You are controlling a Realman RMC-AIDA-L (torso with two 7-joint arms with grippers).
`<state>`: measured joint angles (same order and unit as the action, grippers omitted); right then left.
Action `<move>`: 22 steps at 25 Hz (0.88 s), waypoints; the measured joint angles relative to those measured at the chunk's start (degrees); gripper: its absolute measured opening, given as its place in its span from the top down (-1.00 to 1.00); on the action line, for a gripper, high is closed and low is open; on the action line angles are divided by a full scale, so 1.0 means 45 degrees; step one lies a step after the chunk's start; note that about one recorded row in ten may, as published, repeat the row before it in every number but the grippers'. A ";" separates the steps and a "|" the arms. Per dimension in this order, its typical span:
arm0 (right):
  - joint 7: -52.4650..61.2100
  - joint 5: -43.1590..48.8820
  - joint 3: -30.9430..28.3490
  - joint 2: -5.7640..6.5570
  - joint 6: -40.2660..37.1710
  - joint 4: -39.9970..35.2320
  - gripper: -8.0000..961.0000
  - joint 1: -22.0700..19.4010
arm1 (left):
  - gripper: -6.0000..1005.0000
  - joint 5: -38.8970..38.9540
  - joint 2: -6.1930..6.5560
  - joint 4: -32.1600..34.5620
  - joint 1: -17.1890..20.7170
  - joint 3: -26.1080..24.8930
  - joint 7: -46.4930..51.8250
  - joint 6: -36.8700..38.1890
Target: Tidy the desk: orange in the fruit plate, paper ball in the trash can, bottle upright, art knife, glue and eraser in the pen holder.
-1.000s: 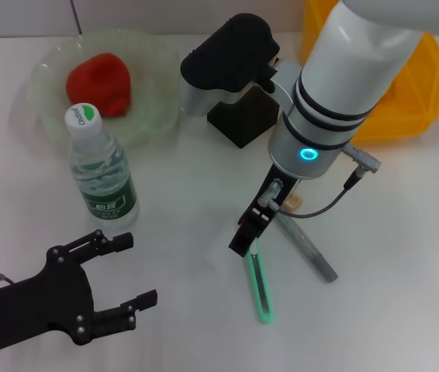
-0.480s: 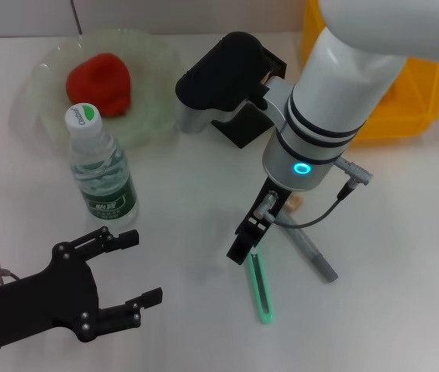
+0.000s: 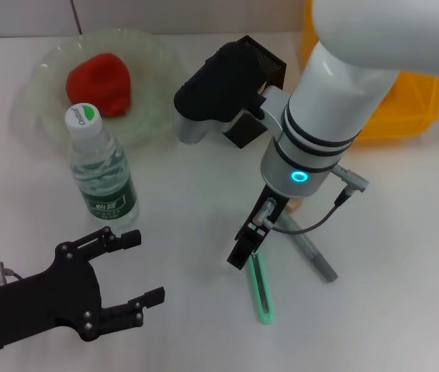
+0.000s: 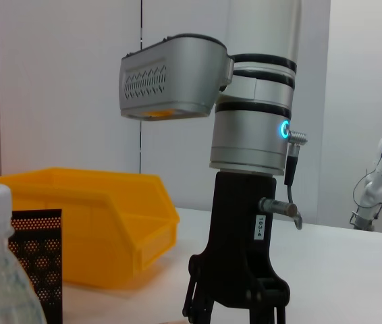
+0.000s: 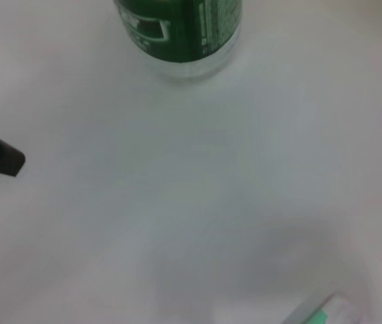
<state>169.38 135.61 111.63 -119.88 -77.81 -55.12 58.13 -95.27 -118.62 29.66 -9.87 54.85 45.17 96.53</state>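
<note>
The orange [image 3: 98, 80] lies in the pale green fruit plate [image 3: 151, 116] at the back left. In front of the plate the bottle [image 3: 101, 175] stands upright; its base [image 5: 177, 34] shows at the top of the right wrist view. The mint-green art knife [image 3: 260, 291] lies flat on the desk [image 3: 188, 201], and my right gripper [image 3: 244, 249] hangs just over its far end. Crossing beside the knife is the grey glue [image 3: 309, 253]. The eraser [image 3: 294, 204] peeks out behind the right wrist. My left gripper [image 3: 143, 267] hovers open and empty at the front left. The paper ball is out of view.
The black mesh pen holder [image 3: 255, 71] stands behind the right wrist, partly hidden, and also appears as pen holder [image 4: 36, 260] in the left wrist view. The yellow trash can [image 3: 415, 101] sits at the back right, seen as trash can [image 4: 96, 223] from the left wrist.
My right arm has come slightly down, closer over the art knife's end. The left gripper drifted a little right and very slightly toward the back.
</note>
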 joint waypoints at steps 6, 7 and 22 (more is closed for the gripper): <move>0.0000 -0.0357 0.0142 0.0000 0.0222 0.0317 -0.74 0.0098 | -0.62 0.0000 -0.0012 -0.0060 -0.0034 0.0018 0.0000 -0.0091; 0.0000 -0.0360 0.0142 0.0000 0.0238 0.0337 -0.73 0.0108 | -0.62 0.0000 -0.0012 -0.0060 -0.0034 0.0018 0.0000 -0.0091; -0.0003 -0.0497 0.0304 -0.0019 0.0358 0.0742 -0.69 0.0247 | -0.62 0.0000 -0.0007 -0.0126 -0.0122 0.0018 0.0000 -0.0248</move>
<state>169.36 133.37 113.00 -119.97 -76.20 -51.78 59.24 -95.27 -118.65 29.09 -10.42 54.93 45.17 95.41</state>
